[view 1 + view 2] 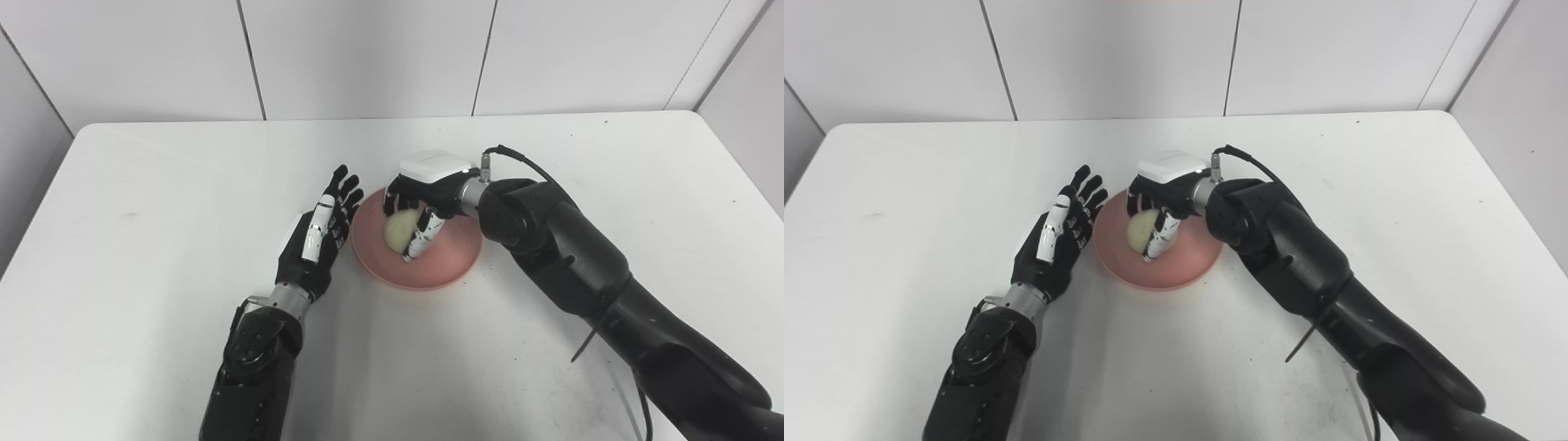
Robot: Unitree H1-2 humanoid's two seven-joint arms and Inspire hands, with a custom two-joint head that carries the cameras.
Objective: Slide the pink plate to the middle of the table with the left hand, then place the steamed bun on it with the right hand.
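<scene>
A white counter (184, 184) seen from above, with a pink plate (450, 263) near its middle. The right hand (422, 205) reaches in from the right and hangs over the plate, its fingers (422, 236) curled down around a pale bun (399, 231). The bun sits between the fingertips and the thumb, above the plate's centre, gripped from the sides with its long axis near upright. Whether it already touches the plate is not clear. The left hand (318, 239) stands just beside the plate's left rim, fingers spread and pointing away from the robot, holding nothing. Whether it touches the rim cannot be told. The sliding step looks done. What likely remains is straight down: lower the bun and loosen the fingers.
</scene>
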